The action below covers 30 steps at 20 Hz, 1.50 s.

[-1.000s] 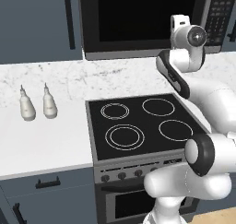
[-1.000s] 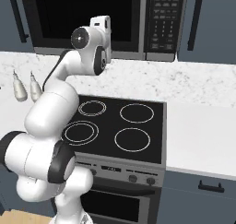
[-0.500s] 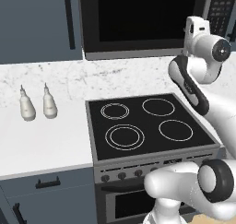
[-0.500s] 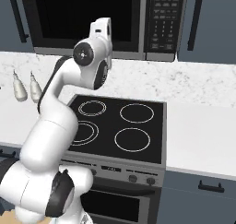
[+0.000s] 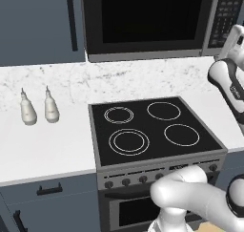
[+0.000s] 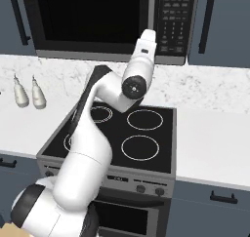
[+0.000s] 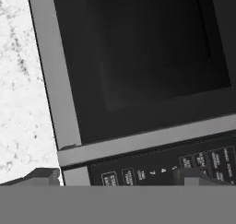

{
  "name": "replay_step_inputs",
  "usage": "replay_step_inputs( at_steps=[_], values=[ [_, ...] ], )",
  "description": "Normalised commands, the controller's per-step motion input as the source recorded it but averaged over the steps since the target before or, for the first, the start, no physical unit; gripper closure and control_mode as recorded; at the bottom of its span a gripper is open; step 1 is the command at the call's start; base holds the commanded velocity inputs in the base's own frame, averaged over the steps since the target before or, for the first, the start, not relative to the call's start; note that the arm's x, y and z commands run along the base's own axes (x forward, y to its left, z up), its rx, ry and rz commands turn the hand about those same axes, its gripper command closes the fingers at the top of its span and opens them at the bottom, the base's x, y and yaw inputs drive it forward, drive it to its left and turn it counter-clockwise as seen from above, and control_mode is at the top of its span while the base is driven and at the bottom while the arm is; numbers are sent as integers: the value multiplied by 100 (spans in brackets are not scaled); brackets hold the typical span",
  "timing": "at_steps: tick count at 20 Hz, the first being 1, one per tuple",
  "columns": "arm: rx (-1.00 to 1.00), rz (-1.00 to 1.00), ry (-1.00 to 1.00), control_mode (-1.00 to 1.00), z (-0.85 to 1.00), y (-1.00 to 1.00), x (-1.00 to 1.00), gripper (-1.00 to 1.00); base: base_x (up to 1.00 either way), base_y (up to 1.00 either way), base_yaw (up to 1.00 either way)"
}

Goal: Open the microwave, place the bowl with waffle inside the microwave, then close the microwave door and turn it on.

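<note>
Since a second ago, my arm has swung rightward across the stove and come lower and drawn back, toward the keypad side of the microwave (image 6: 105, 24); the two bottles, the stove and the counter have not shifted.

Nearest to the base, I see the stove (image 5: 152, 131), black-topped with four rings, its knob row along the front edge. White counter (image 5: 43, 150) lies to either side of it, carrying two small white bottles (image 5: 37, 109) that stand upright, just beside each other, well to the left of the stove.

Above the stove, my arm's wrist reaches up in front of the microwave's lower right corner in the right base view. In the hand view the tool (image 7: 115, 178) has its two fingertips (image 7: 44, 176) spread wide apart, as far as they go, with nothing between them; one tip lies over the marbled wall, the other over the keypad (image 7: 161, 170).

Farthest back, the microwave is mounted above the marble backsplash (image 5: 143, 80), between blue-grey cabinets (image 5: 40, 26). Its door (image 5: 147, 18) is shut, flush with the steel frame, and the glass is dark. The hand view looks closely at the door's lower corner and the first rows of keypad buttons, rolled sideways. I cannot see the bowl or its waffle here.
</note>
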Motion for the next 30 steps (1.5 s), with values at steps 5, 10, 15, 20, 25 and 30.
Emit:
replay_step_inputs(
  at_steps=[5,10,15,20,25,30],
  values=[
    [13,1,0,-100,0,-45,0,100,0,0,0],
    [0,0,0,-100,-1,6,26,100,0,0,0],
    [0,0,0,-100,-15,-2,83,100,0,0,0],
    [0,0,0,-100,-12,-14,64,100,0,0,0],
    [0,2,0,-100,-1,-22,45,100,0,0,0],
    [0,2,0,-100,-4,-24,36,100,0,0,0]
  ],
)
